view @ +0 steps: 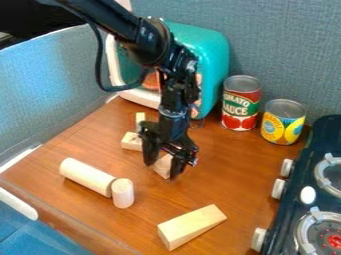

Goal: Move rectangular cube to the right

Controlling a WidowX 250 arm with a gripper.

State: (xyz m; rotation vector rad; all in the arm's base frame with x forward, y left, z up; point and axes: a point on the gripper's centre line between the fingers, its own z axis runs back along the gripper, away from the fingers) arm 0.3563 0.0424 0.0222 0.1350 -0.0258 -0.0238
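Note:
The black gripper hangs low over the middle of the wooden counter, with its fingers shut on a small light-wood rectangular block. One finger stands on the block's left and the other on its right, and they hide parts of its sides. The block's lower edge is at the counter surface; whether it rests on the wood or is slightly raised cannot be told.
Wooden pieces stand just left behind the gripper. A long cylinder and a short upright cylinder are front left, a wedge in front. Two cans, a teal toy appliance and a stove border the counter.

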